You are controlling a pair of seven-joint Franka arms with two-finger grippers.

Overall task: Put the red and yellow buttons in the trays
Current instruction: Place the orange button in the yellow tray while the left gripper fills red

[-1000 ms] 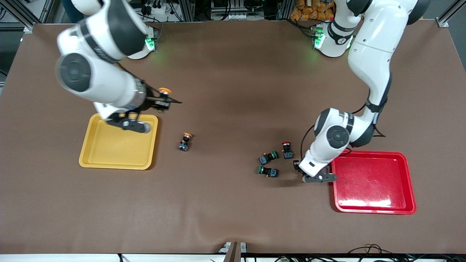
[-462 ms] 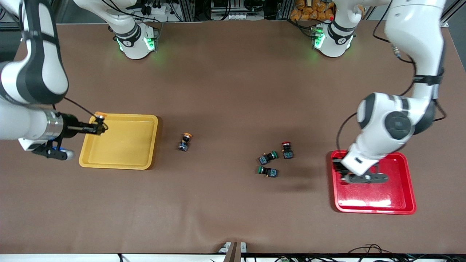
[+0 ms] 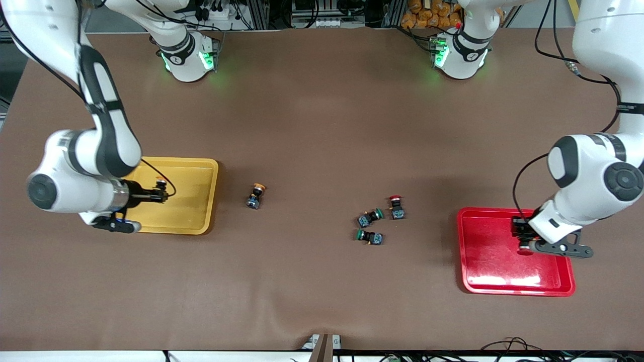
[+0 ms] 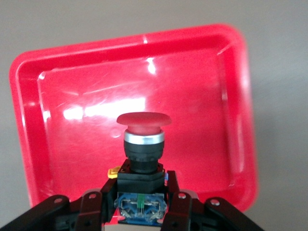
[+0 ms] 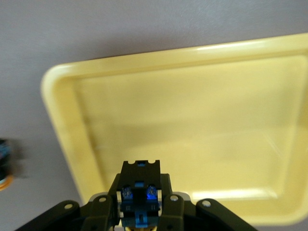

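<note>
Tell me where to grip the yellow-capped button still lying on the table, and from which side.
Grip the yellow-capped button across its boxy black-and-blue body, coming straight down. It lies on its side, cap pointing toward the bases, so fingers probably seat best on the body's flat flanks, not the round cap.

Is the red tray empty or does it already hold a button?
Empty: the red tray shows bare floor; the left gripper holds a red button over it.
</note>
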